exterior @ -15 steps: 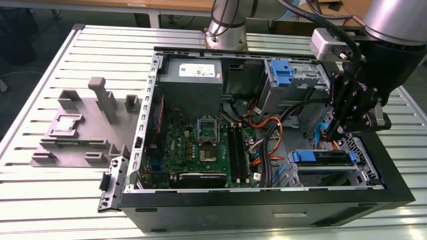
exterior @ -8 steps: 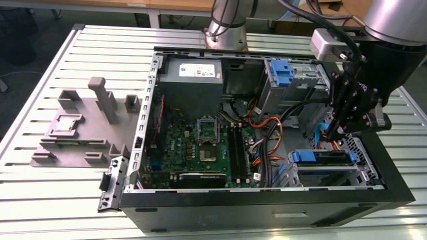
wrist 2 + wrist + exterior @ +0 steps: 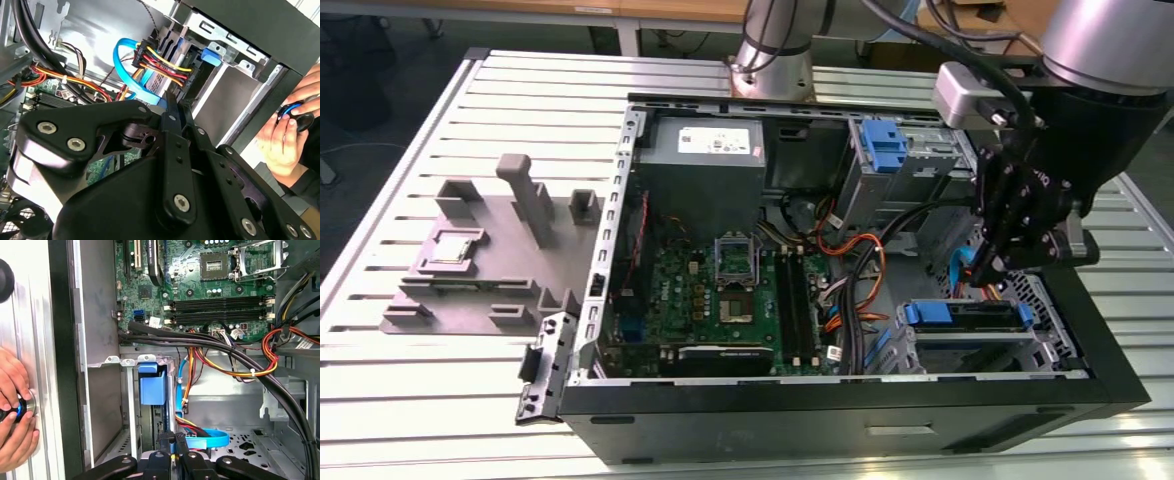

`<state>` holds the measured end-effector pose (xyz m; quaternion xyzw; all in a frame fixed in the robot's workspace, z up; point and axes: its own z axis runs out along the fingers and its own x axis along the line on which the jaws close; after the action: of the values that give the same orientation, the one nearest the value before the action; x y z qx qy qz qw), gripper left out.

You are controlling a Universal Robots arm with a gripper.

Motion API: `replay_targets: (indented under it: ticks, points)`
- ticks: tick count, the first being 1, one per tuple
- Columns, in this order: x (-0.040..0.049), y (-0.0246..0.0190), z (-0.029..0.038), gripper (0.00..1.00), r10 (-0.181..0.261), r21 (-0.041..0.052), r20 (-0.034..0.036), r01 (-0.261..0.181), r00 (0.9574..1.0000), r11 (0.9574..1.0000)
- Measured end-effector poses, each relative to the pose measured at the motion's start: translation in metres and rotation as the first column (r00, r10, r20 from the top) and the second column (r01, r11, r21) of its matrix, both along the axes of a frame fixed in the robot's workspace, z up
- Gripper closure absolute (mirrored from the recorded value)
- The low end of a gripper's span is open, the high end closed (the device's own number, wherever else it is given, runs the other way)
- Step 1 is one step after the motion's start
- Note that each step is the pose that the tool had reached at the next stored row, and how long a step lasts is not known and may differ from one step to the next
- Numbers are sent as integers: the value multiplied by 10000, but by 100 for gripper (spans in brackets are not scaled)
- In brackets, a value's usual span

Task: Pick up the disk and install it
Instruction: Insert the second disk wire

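The disk (image 3: 963, 318) lies flat in the drive cage at the front corner of the open computer case (image 3: 854, 400), on the exterior view's right, with a blue rail at its end. My gripper (image 3: 983, 270) hangs just above it, apart from it. In the second wrist view the gripper (image 3: 175, 100) is shut with nothing between its thin black fingers. They point at the disk's end (image 3: 157, 80), where red, yellow and black wires and a blue cable (image 3: 125, 60) are plugged in. In the first wrist view the gripper (image 3: 173, 440) sits beside the disk's blue rail (image 3: 151, 390).
Thick black cables (image 3: 240, 360) and orange wires cross the case over the motherboard (image 3: 720, 290). An upright blue latch (image 3: 887, 140) stands at the back bay. A grey fixture (image 3: 494, 250) sits on the slatted table. A person's hands (image 3: 292, 115) hold a small device beside the case.
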<state>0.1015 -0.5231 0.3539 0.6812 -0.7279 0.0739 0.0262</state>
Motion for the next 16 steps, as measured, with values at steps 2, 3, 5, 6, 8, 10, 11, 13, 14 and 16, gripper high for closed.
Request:
replay_targets:
  ticks: [2, 3, 5, 6, 8, 10, 11, 13, 14, 16]
  points:
    - [-9, -14, 0, 84, 13, 0, 92, -13, 10000, 10000]
    - [-15, -20, 0, 84, 21, 0, 136, -21, 9999, 10000]
    - [-32, -24, -1, 84, 40, 1, 224, -40, 9997, 10000]
    - [-41, -26, -1, 84, 47, 0, 266, -47, 9996, 10000]
    - [-60, -30, -1, 84, 54, -1, 324, -54, 9995, 10000]
    - [-75, -39, -2, 84, 63, -1, 359, -63, 9993, 10000]
    - [-80, -41, -2, 84, 66, 0, 363, -66, 9993, 10000]
    - [-80, -42, -2, 84, 67, 0, 364, -67, 9993, 10000]
    - [-80, -45, -2, 84, 67, -1, 364, -67, 9993, 10000]
    - [-81, -57, -2, 84, 68, -1, 365, -68, 9993, 10000]
